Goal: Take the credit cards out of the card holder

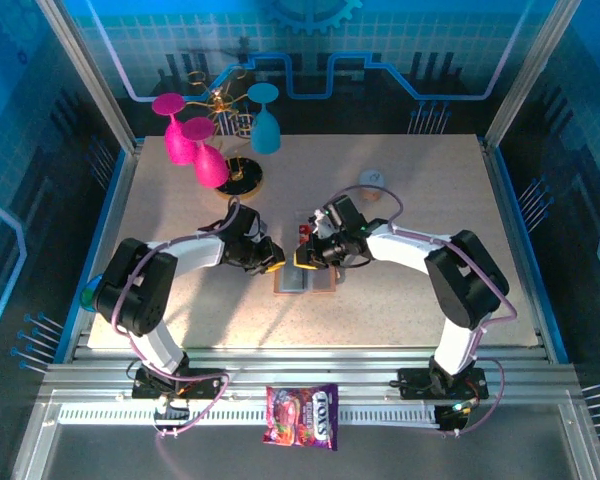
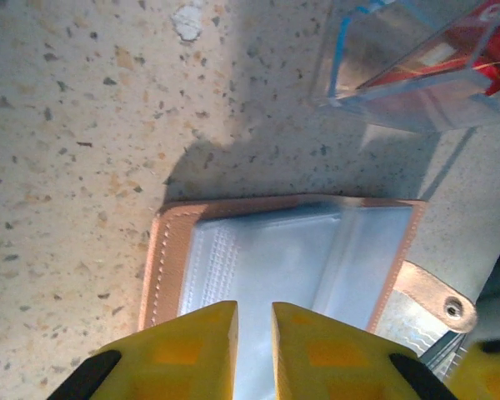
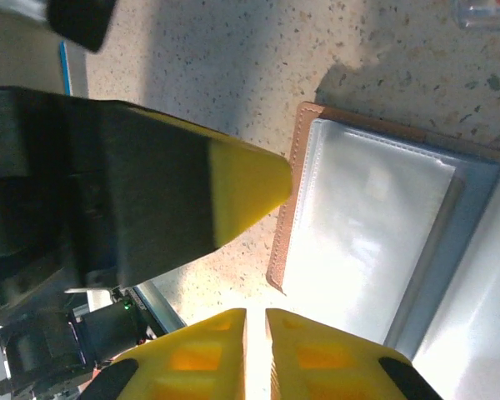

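We are seeing the left claw [image 2: 254, 312] with its yellow fingers drawn almost together, only a thin slit showing. Its tips are hanging over the clear pocket of the card holder [image 2: 283, 250], and we cannot tell whether it is pinching that pocket. The right claw [image 3: 256, 315] is likewise standing nearly closed, sitting just off the holder's stitched brown edge, and nothing is showing plainly in its slit. The holder is lying open and flat near the middle of the tabletop [image 1: 410, 290], between the two claws. Just beyond its far edge a red credit card [image 2: 467, 50] is lying with a clear plastic piece [image 2: 375, 58]. Bare tabletop is stretching away to the left, right and near side of the holder. Pink and blue glasses [image 1: 208, 165] are crowding the far left corner, and a candy packet [image 1: 302, 415] is resting on the near rail.
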